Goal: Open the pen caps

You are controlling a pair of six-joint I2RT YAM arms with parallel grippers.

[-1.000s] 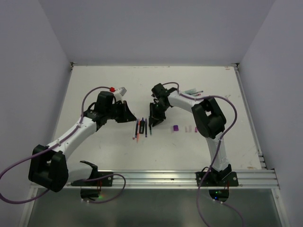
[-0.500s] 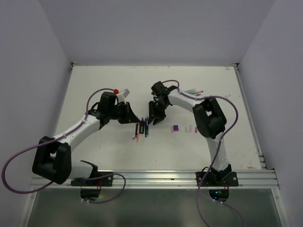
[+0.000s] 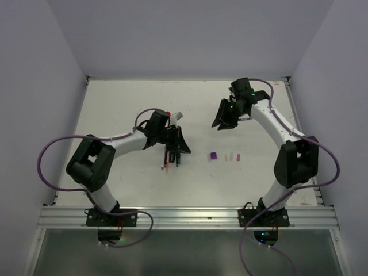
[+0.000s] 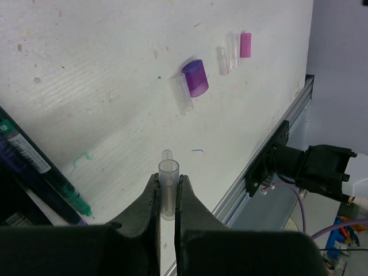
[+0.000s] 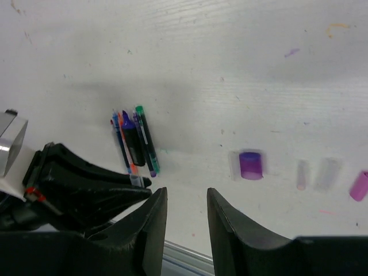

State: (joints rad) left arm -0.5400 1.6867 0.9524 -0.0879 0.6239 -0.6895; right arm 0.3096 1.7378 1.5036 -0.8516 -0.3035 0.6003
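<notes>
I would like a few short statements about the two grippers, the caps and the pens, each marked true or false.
1. The left gripper is shut on a small clear cap. True.
2. The right gripper holds a pen. False: its jaws are open and empty, above the table.
3. The purple cap lies on the table, apart from the pens. True.
4. The pink cap lies in the middle of the pens. False: it lies beyond the purple cap and the whitish caps, on the side away from the pens.
5. The pens lie close together in one bunch. True.
</notes>
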